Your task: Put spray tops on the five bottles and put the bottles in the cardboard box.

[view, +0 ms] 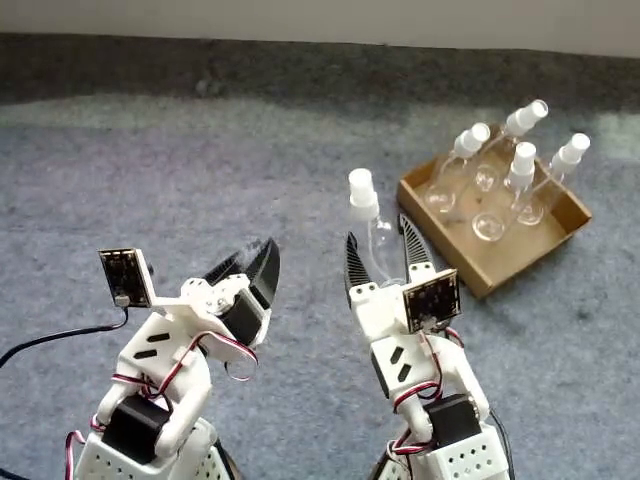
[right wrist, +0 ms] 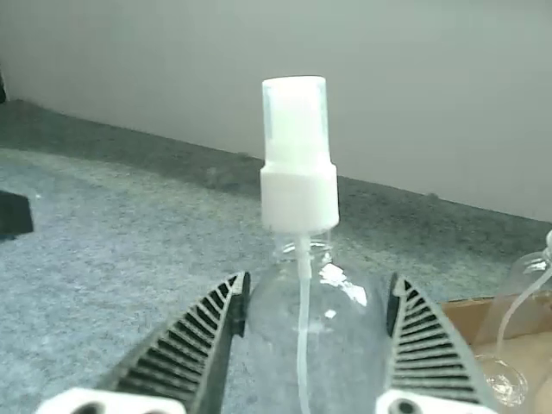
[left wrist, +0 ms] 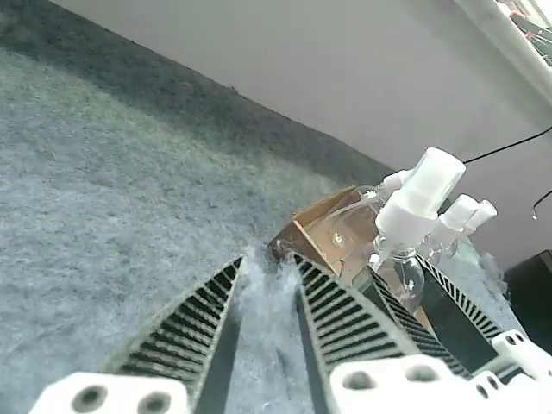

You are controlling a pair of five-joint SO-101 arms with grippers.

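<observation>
A clear bottle [view: 380, 252] with a white spray top [view: 361, 192] is held upright above the grey carpet, left of the cardboard box [view: 520, 262]. My right gripper [view: 377, 232] is shut on the bottle's body [right wrist: 310, 354], one ribbed finger on each side, with the spray top [right wrist: 297, 164] rising above them. Several capped bottles [view: 490, 180] lie in the box. My left gripper [view: 252, 256] hovers left of the held bottle, narrowly open [left wrist: 267, 261] with only carpet between its fingers. From the left wrist, the held bottle [left wrist: 404, 274] shows in front of the box [left wrist: 315, 228].
Grey carpet [view: 200, 170] covers the table, with free room to the left and toward the back. A pale wall [right wrist: 414, 86] runs along the far edge. The box corner [right wrist: 470, 315] sits close beside the right gripper.
</observation>
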